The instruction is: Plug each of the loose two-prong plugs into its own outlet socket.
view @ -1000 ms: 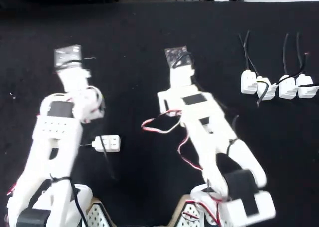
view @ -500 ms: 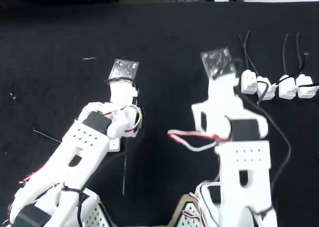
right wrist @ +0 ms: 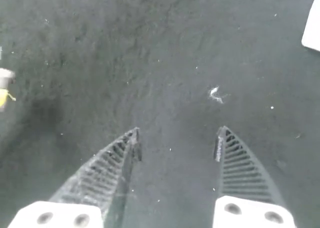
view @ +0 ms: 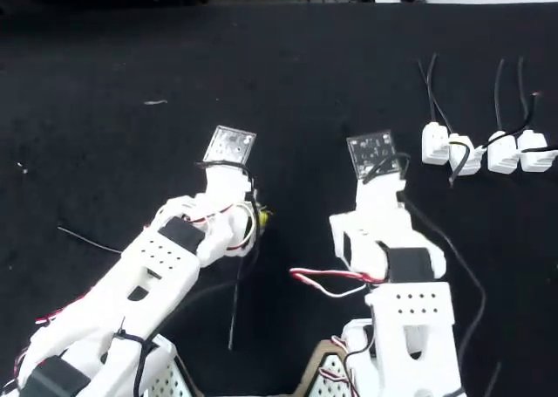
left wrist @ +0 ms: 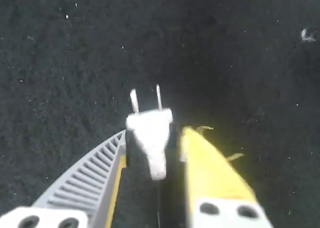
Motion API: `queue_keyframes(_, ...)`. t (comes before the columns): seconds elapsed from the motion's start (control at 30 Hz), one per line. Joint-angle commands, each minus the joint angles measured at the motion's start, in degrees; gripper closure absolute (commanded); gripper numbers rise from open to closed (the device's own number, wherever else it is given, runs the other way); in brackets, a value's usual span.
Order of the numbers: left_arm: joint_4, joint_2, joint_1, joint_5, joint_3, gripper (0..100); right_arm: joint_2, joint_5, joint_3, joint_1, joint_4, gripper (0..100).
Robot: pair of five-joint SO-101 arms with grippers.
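**White two-prong plug point(left wrist: 149, 133) being let go by the left claw point(left wrist: 154, 134)**

The plug sits between the grey and yellow fingers above the black cloth-covered desk point(view: 105, 65). Its long axis runs in line with the claw, with the prongs pointing out past the fingertips. The row of white socket blocks with black cords point(view: 484, 148) lies well apart, at the desk's far right. The right claw point(right wrist: 176, 138) hangs between the two with its fingers spread and empty, and it is nearer the blocks. The plug likely has to go leftward, prongs leading.

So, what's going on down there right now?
Left tool letting go of two-prong plug, prongs out. Right tool open, empty. Corded white blocks off to the right.
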Motion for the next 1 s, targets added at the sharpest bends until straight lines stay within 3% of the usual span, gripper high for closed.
queue_keyframes(0.0, -0.44, -1.23, -0.31, 2.02, -1.27, 78, -1.63, -0.44, 1.36, 0.88, -3.43, 76.9)
queue_keyframes(0.1, 2.99, -1.23, -3.12, 2.46, -4.79, 78, -1.8, -2.2, 1.89, 0.88, -4.13, 76.9)
queue_keyframes(0.2, 11.96, -1.23, -7.34, 2.46, -11.82, 78, -1.8, -2.73, 1.8, 0.88, -4.13, 76.9)
queue_keyframes(0.37, 23.12, -0.88, -21.05, 2.02, -20.26, 78, -1.8, -2.37, 1.45, -0.7, -3.43, 76.9)
queue_keyframes(0.5, 23.03, -0.62, -32.31, 1.93, -17.36, 78, -1.54, -0.18, -1.36, -8.53, 0.18, 76.9)
queue_keyframes(0.63, 23.03, -1.14, -38.29, 1.85, -11.38, 78, -1.45, 0.35, -5.67, -14.24, 3.16, 76.9)
queue_keyframes(0.77, 22.33, -0.62, -39.78, -2.9, -6.9, 78, -1.45, 0.18, -10.15, -16.79, 4.92, 76.9)
queue_keyframes(0.97, 9.76, -0.7, -39.96, -3.34, 2.51, 78, -1.36, 0.0, -16.4, -22.59, 9.32, 77.0)
